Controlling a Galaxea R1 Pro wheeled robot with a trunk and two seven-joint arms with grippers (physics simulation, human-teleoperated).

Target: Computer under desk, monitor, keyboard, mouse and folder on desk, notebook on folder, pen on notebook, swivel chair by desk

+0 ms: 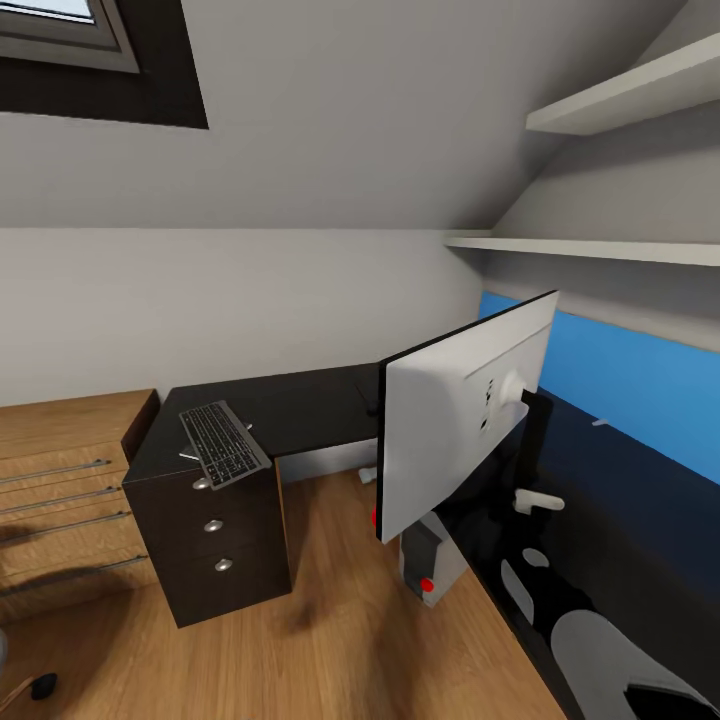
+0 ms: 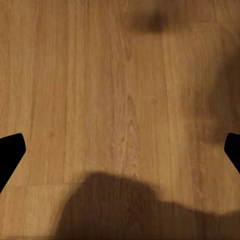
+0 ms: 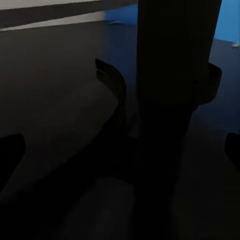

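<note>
Monitor [image 1: 455,425] seen from its silver-white back, over the right wing of the counter [image 1: 300,410] | keyboard [image 1: 223,443] lying on drawer-unit end, overhanging its front edge | left jaws [image 2: 120,150] spread above wood floor [image 2: 100,90] | right jaws' state cannot be told, black neck close ahead.

1. A sloped pale grey ceiling [image 1: 380,120] runs down to a low white wall [image 1: 230,300].
2. A dark-framed skylight [image 1: 90,50] sits in the slope at upper left.
3. Two white shelves [image 1: 620,95] cross the right corner above a bright blue wall panel [image 1: 640,375].
4. The wood plank floor [image 1: 340,620] is warm brown, with soft shadows.
5. A light-wood drawer chest [image 1: 60,490] with slim metal handles stands at left.
</note>
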